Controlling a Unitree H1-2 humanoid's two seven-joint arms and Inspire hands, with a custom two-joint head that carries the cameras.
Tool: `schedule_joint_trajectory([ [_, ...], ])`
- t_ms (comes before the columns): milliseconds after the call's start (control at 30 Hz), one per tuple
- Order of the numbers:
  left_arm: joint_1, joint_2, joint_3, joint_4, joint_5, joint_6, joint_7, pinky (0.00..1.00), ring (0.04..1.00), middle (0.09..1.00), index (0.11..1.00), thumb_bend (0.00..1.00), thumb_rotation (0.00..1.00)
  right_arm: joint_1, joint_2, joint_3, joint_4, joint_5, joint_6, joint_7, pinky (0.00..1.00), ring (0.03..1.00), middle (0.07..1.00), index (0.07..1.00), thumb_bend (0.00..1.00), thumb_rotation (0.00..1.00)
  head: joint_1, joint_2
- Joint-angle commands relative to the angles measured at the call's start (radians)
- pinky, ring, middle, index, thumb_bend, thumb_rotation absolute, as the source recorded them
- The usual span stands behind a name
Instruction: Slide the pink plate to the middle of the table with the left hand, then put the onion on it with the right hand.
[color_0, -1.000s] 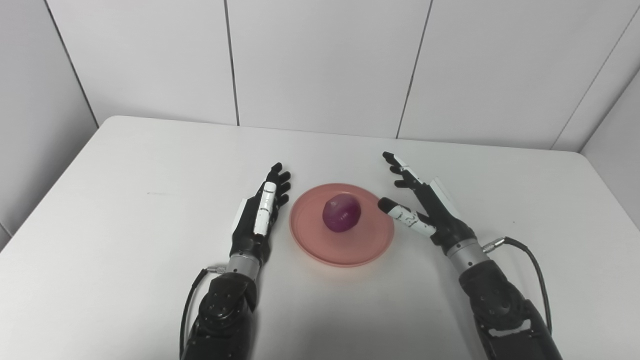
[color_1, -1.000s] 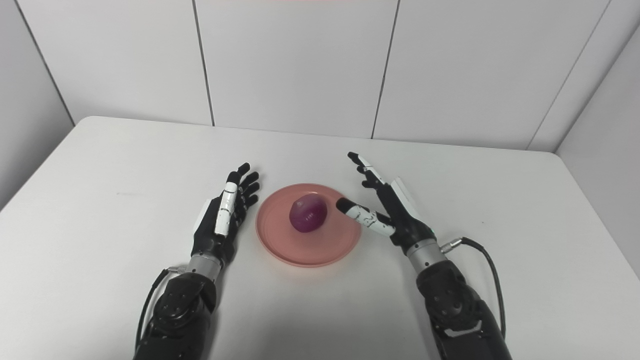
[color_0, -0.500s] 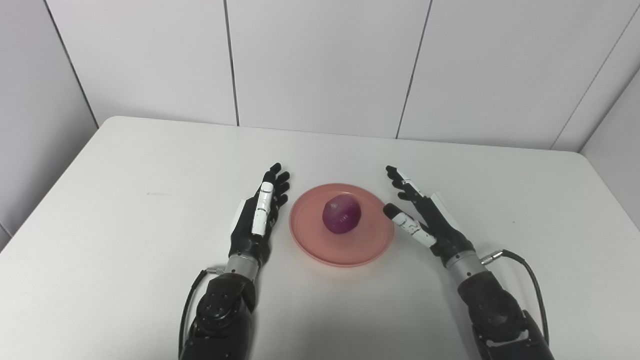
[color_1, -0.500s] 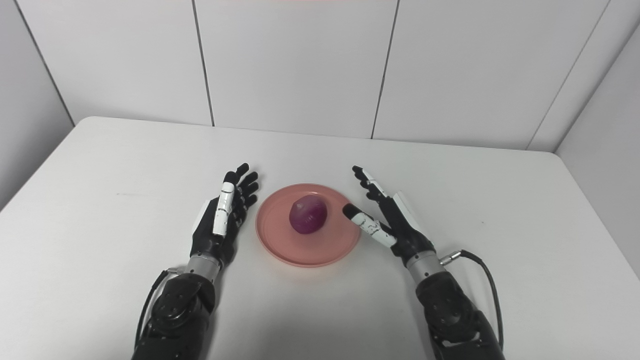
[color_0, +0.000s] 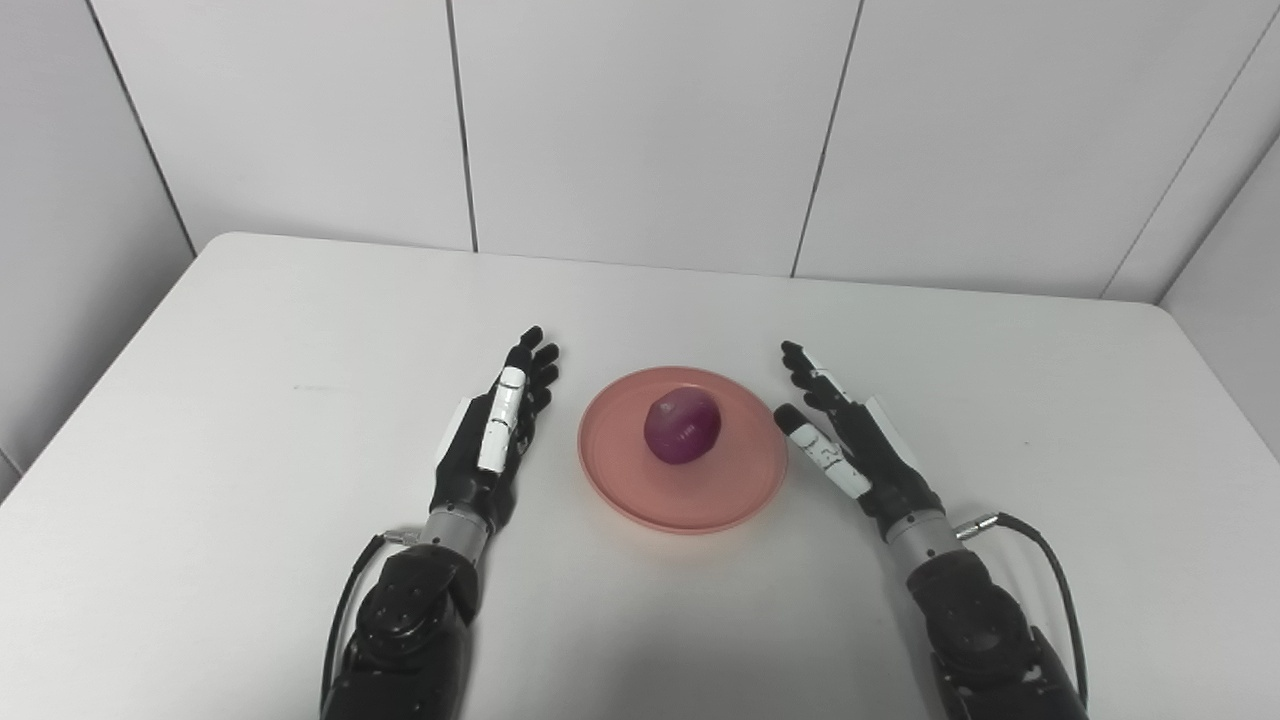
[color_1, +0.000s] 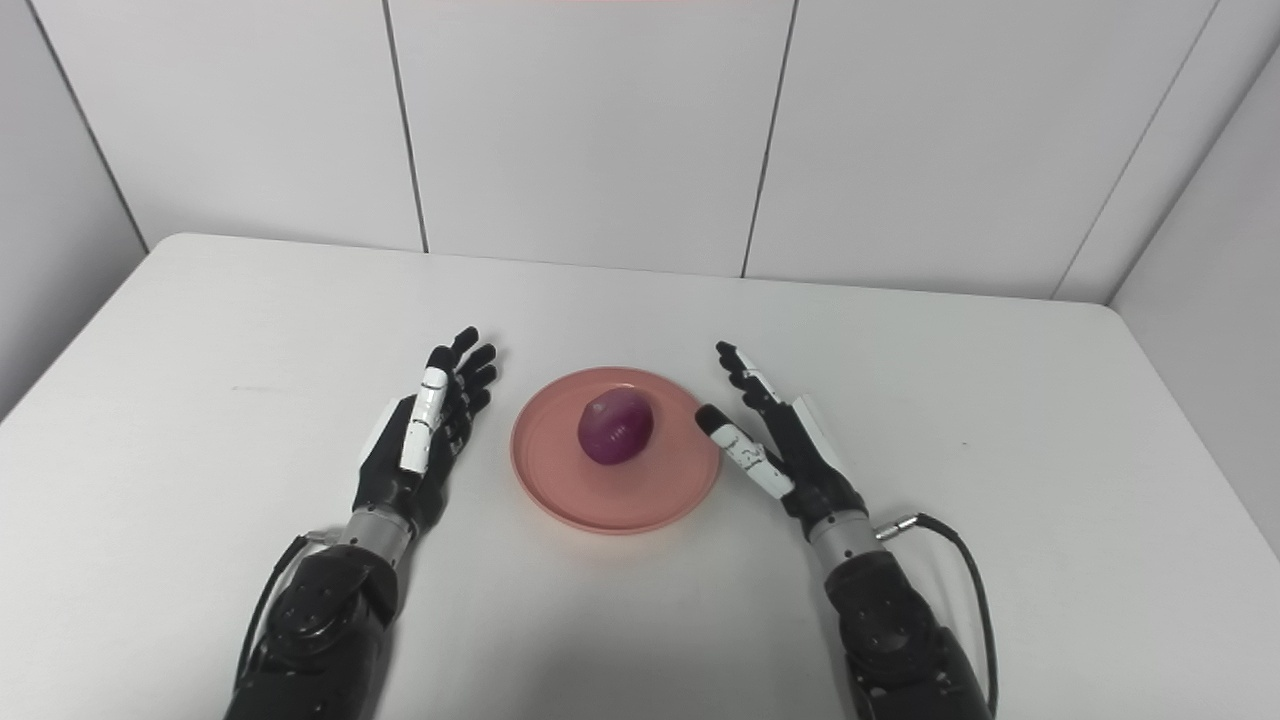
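Onion (color_0: 682, 427) sat on the plate (color_0: 625, 495) between my two hands, left hand (color_0: 490, 437) and right hand (color_0: 848, 448) both empty with fingers spread just beside the rim, so I judged both steps done with nothing left.

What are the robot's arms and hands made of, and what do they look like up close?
Both arms are black, with rounded, bulky shells and a silver metal ring at each wrist. The left hand and the right hand are black with slim fingers shaped like a person's; each has white panels on the thumb and the back. A black cable loops out beside each wrist.
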Motion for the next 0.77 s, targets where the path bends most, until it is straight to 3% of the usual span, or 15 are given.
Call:
schedule_joint_trajectory([
  [0, -0.032, 0.011, 0.0, -0.007, 0.0, -0.034, -0.012, 0.99, 0.972, 0.962, 0.953, 0.62, 1.0, -0.039, 0.005, -0.01, -0.025, 0.015, -0.026, -0.018, 0.96, 0.962, 0.964, 0.988, 0.75, 1.0, 0.0, 0.0],
  [467, -0.035, 0.015, -0.011, 0.018, 0.009, -0.06, -0.015, 0.99, 0.976, 0.966, 0.956, 0.63, 1.0, -0.028, 0.032, -0.035, -0.021, 0.048, -0.006, -0.03, 0.96, 0.972, 0.975, 0.997, 0.74, 1.0, -0.01, -0.008],
  [733, -0.033, 0.005, -0.015, 0.018, 0.025, -0.06, -0.001, 0.98, 0.963, 0.951, 0.945, 0.65, 1.0, -0.015, 0.049, -0.038, -0.026, 0.068, -0.029, -0.034, 0.94, 0.962, 0.972, 0.992, 0.7, 1.0, -0.005, -0.012],
])
